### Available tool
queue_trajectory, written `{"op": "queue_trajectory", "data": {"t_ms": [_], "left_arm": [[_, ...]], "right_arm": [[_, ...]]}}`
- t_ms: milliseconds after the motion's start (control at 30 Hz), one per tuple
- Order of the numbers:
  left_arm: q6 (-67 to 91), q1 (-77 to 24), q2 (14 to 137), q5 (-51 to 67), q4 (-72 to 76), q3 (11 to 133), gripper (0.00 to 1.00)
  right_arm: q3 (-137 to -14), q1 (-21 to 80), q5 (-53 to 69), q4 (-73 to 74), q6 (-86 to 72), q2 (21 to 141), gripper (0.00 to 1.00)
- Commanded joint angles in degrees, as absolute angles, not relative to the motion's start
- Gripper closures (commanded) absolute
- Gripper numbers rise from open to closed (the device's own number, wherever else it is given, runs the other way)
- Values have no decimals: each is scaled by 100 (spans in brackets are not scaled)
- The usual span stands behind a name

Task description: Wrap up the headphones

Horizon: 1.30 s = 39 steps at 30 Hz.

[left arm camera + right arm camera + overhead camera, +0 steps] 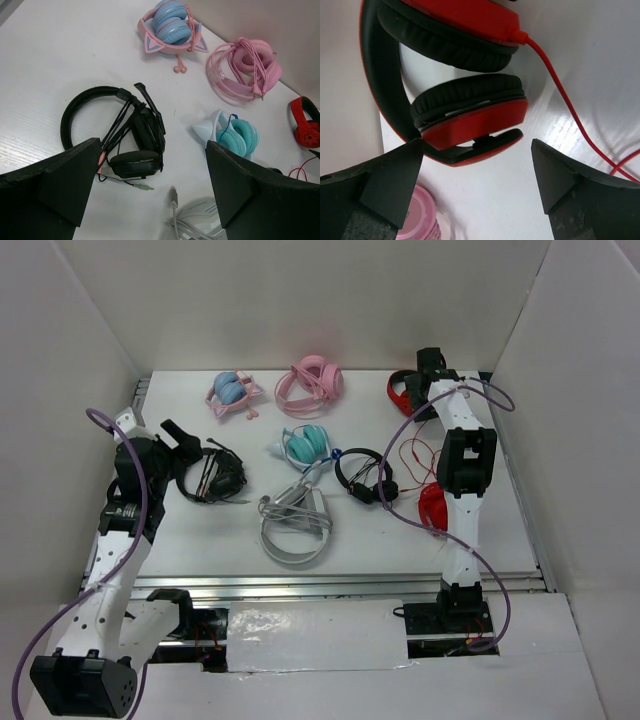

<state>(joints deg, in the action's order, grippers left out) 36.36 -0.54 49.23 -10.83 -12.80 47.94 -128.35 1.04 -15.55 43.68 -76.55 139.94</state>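
Jaws on both grippers stand wide open and empty, right gripper (pixel 477 147) above the headphones (pixel 470 120) at the table's (pixel 190 540) 1 o'clock corner, left gripper (pixel 152 150) above a black headset (pixel 142 132) at 9 o'clock.

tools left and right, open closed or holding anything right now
Left tool: open, empty, by the black headset.
Right tool: open, empty, by the headphones.

Headphones (pixel 465 75): large over-ear pair, glossy red cups, black ear pads (pixel 470 92), red-and-black headband (pixel 375 65). The pair is being seen lying on its side, pads facing each other, just right of the pink headset (pixel 315 380). The thin red cable (pixel 530 42) is being left loose, unwrapped, running away from the pink headset.
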Motion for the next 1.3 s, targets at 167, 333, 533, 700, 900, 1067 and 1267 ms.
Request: {"op": "queue_trajectory", "data": {"t_ms": [167, 333, 533, 700, 900, 1067, 1267], "left_arm": [[3665, -26, 5220, -1107, -976, 4843, 1], [3771, -26, 5265, -1222, -984, 4860, 3], [3771, -26, 5168, -1195, -1045, 4869, 4], [3823, -35, 5028, -1134, -1099, 4896, 5], [3841, -35, 4861, -1028, -1107, 4878, 6], [3841, -44, 4825, -906, -968, 4808, 5], [3806, -53, 5001, -624, -958, 4887, 5]], "right_arm": [[-13148, 44, -1538, 3876, -7479, 14475, 22], [-12974, 44, -1494, 3824, -7357, 14555, 57], [-12323, 114, -1687, 3437, -7103, 13993, 100], [-11893, 184, -1810, 3121, -6514, 13343, 100], [-10233, 281, -1776, 2084, -5258, 11955, 100], [-8837, 185, -962, 1540, -4194, 10962, 100], [-8788, -202, -448, 1652, -4543, 10898, 76]]}}
